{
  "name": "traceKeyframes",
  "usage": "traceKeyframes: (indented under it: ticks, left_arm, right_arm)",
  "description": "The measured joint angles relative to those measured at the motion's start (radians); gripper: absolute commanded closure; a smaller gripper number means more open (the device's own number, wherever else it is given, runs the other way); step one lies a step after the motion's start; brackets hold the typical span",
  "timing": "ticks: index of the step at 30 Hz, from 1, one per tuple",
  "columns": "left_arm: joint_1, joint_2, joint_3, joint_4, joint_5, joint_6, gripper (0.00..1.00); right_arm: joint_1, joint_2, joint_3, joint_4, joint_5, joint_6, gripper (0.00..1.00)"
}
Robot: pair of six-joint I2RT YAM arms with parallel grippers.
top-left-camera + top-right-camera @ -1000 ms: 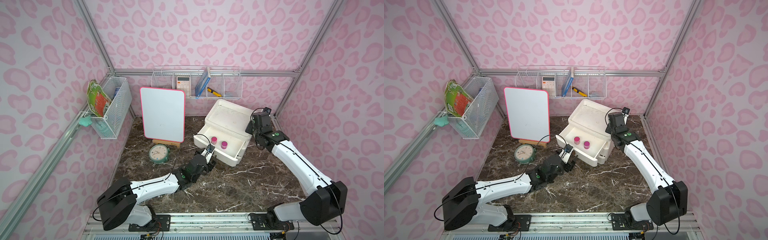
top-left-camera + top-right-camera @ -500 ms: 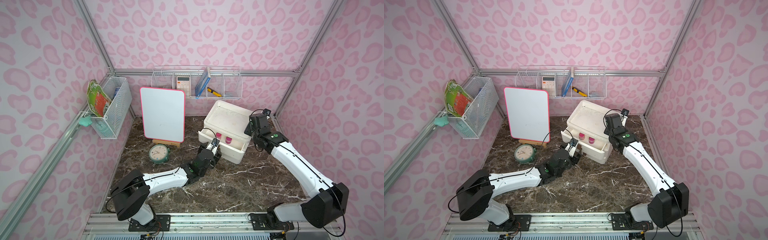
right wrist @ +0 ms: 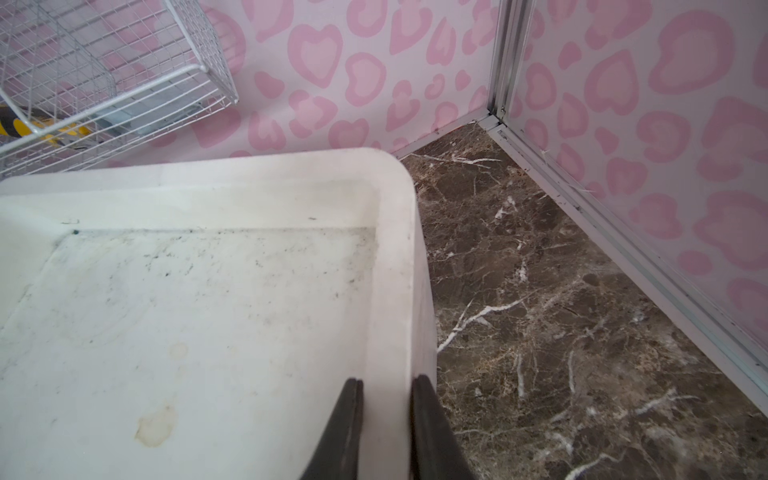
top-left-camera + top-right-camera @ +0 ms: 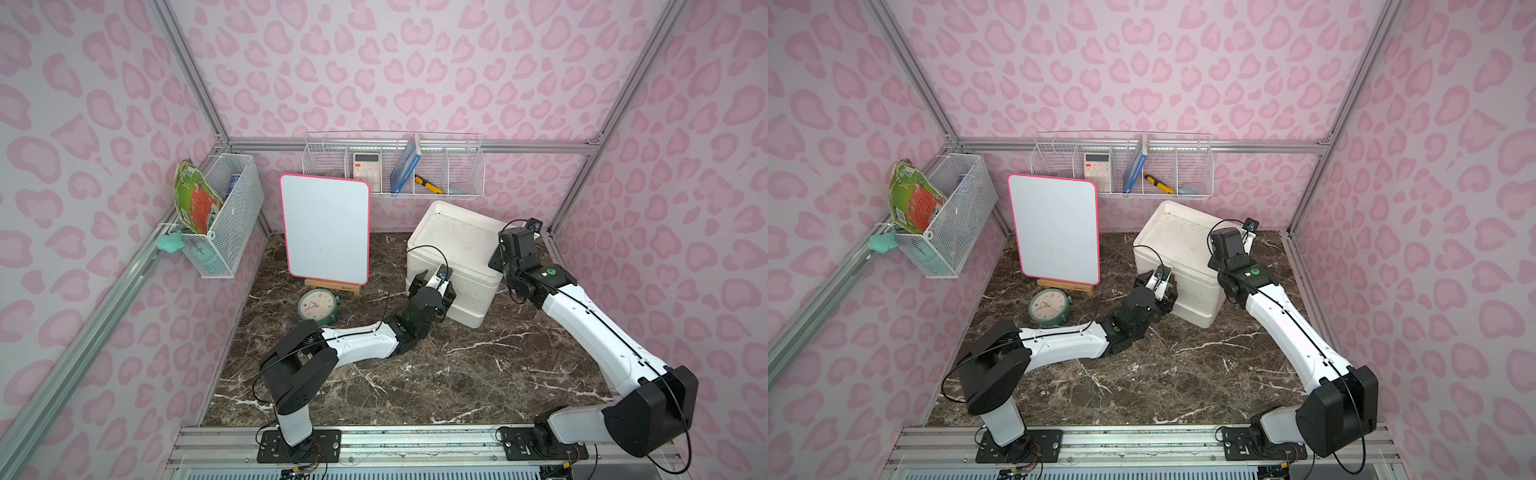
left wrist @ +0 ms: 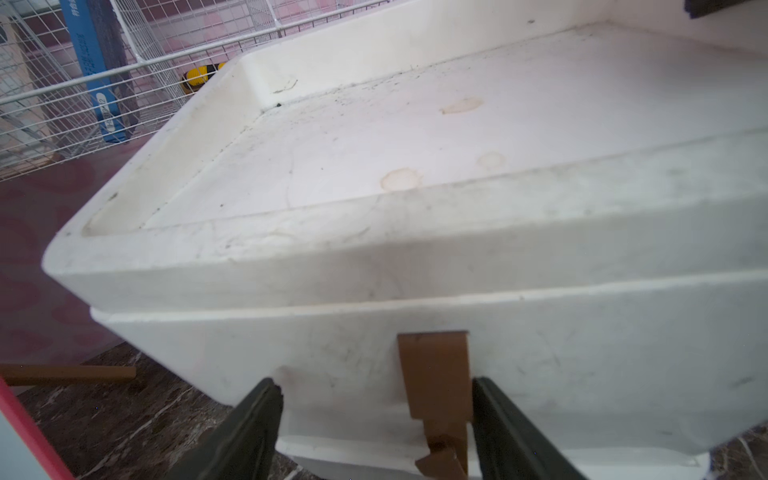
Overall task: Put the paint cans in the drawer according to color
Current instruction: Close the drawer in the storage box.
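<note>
Squarely ahead of the left gripper (image 5: 374,386) stands the boxy white plastic chest of 3 drawers (image 4: 453,239); that gripper's jaws gape wide astride a small brown tab handle (image 5: 434,374), unclamped; the right gripper (image 3: 386,386) pinches the chest's top rim; no paint cans show.

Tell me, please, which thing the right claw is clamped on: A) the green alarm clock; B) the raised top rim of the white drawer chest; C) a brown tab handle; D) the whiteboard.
B: in the right wrist view the right claw is shut with one finger on each side of the raised rim of the white drawer chest.
</note>
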Motion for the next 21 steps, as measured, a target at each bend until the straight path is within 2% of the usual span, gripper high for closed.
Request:
traceKeyframes:
  ticks: [3,6,9,16,21]
  left_arm:
    - [0.002,0.009,0.009,-0.001,0.002,0.0,0.22]
    - [0.005,0.009,0.01,-0.002,0.003,-0.002,0.2]
    - [0.007,-0.015,-0.018,0.01,0.01,-0.009,0.18]
    - [0.008,-0.258,-0.159,0.023,0.032,-0.041,0.15]
    - [0.08,-0.478,-0.249,-0.088,0.067,-0.133,0.15]
  right_arm:
    - [-0.001,0.0,-0.006,0.012,0.003,0.0,0.78]
    - [-0.006,-0.006,-0.011,0.014,-0.006,-0.005,0.56]
    - [-0.009,-0.033,-0.011,0.023,-0.048,-0.027,0.38]
    - [-0.092,-0.226,-0.095,0.131,-0.098,-0.15,0.04]
    - [-0.173,-0.466,-0.356,0.31,-0.144,-0.323,0.02]
